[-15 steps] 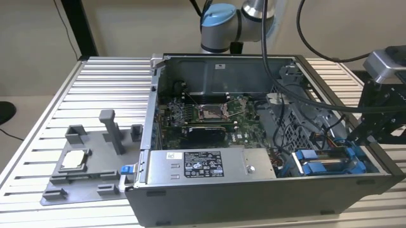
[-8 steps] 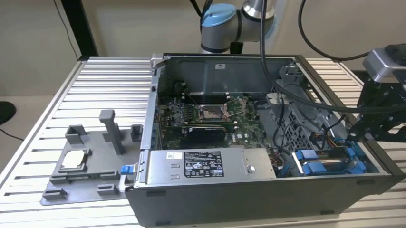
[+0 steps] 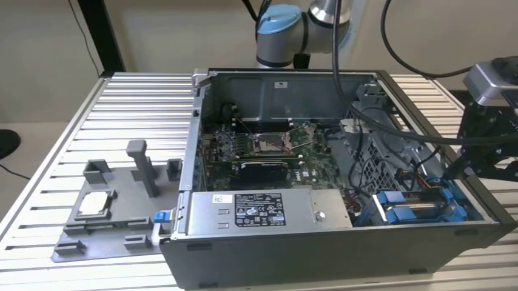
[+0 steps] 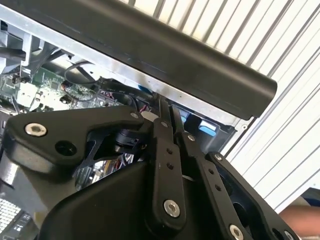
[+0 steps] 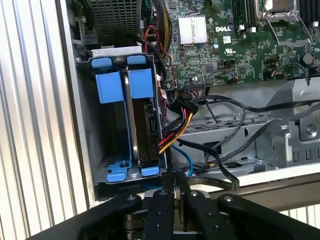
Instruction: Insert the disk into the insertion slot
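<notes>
One disk in the bay, tool closed at the case rim

One disk (image 5: 145,127) stands on edge in its blue carrier inside the slot (image 5: 116,51), in the compartment nearer the cables; the compartment beside it holds no disk. My tool (image 5: 173,177) hangs just beside the bay, fingers drawn together with nothing I can see between them. I cannot tell whether the disk is fully home. The red, yellow and orange cable bundle (image 5: 175,127) touches the disk's edge, so I judge an off-line push could pinch it or tilt the carrier, and the black leads (image 5: 220,107) could snag the tool. A black-and-white sticker (image 3: 259,212) sits on the long grey box (image 3: 328,209), and white lettering marks the green board (image 5: 220,60); I read none out.
</notes>
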Robot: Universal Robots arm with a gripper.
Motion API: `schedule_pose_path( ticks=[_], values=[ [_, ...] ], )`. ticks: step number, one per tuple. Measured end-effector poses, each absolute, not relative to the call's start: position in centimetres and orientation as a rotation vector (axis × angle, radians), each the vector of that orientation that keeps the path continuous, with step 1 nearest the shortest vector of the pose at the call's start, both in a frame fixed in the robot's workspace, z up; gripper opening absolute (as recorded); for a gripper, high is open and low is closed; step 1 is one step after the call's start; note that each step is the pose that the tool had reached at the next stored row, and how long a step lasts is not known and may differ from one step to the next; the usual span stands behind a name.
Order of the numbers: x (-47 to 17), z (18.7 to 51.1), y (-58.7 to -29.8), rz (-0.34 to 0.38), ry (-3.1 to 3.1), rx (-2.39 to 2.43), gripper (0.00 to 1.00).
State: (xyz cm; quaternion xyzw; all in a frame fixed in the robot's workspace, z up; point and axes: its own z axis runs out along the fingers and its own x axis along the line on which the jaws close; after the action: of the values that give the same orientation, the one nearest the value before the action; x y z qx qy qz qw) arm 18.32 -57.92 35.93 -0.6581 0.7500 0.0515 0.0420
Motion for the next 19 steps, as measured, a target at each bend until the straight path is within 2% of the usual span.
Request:
schedule_pose_path(
  ticks=[4, 5, 19],
  values=[
    [18.37, 35.93, -57.92, 0.157, 2.296, -2.014, 0.0],
    [18.37, 35.92, -57.92, 0.157, 2.295, -2.014, 1.0],
    [18.53, 35.11, -57.39, 0.177, 2.321, -1.981, 1.0]
  ],
)
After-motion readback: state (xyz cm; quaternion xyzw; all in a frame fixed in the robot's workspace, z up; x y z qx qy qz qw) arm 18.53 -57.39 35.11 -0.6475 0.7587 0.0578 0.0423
